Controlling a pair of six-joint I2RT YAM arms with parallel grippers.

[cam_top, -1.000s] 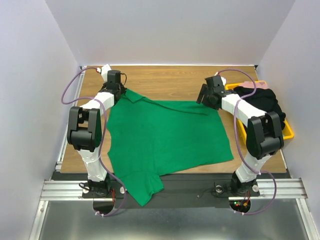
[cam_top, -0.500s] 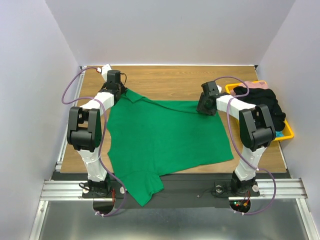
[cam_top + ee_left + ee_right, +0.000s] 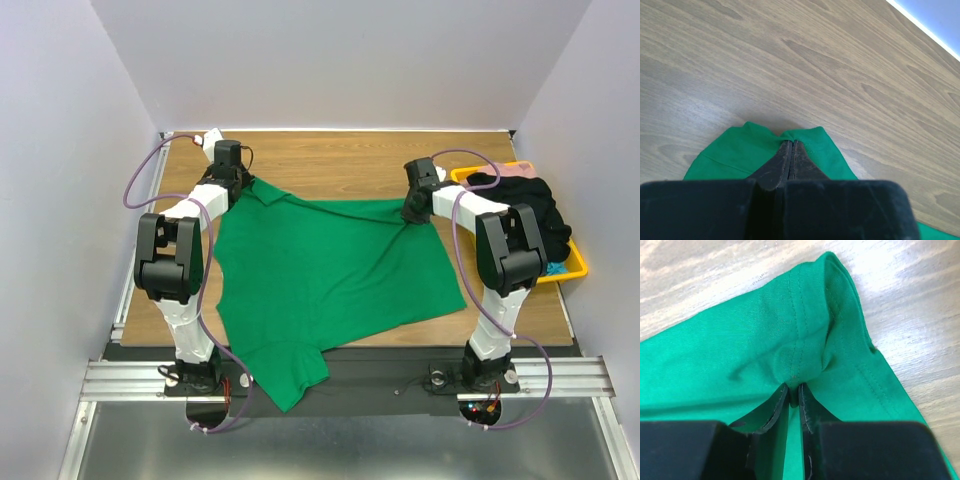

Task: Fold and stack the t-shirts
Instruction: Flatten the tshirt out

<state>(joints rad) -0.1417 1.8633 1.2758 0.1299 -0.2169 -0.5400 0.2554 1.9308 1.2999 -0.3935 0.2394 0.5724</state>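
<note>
A bright green t-shirt [image 3: 330,270] lies spread on the wooden table, one sleeve hanging over the near edge. At its far left corner my left gripper [image 3: 243,186] is shut on a pinch of the green cloth [image 3: 765,145], its jaws pressed together [image 3: 791,143]. My right gripper [image 3: 412,213] sits at the far right corner, shut on a bunched fold of the hem [image 3: 800,365], which bulges between the fingertips [image 3: 794,390].
A yellow tray [image 3: 565,268] at the right edge holds a heap of black and pink clothes [image 3: 530,200]. Bare wood [image 3: 330,160] runs behind the shirt to the back wall. White walls close in on both sides.
My right gripper came down from above the table onto the shirt's far right corner and closed on the hem. The left gripper has stayed shut on its corner.
</note>
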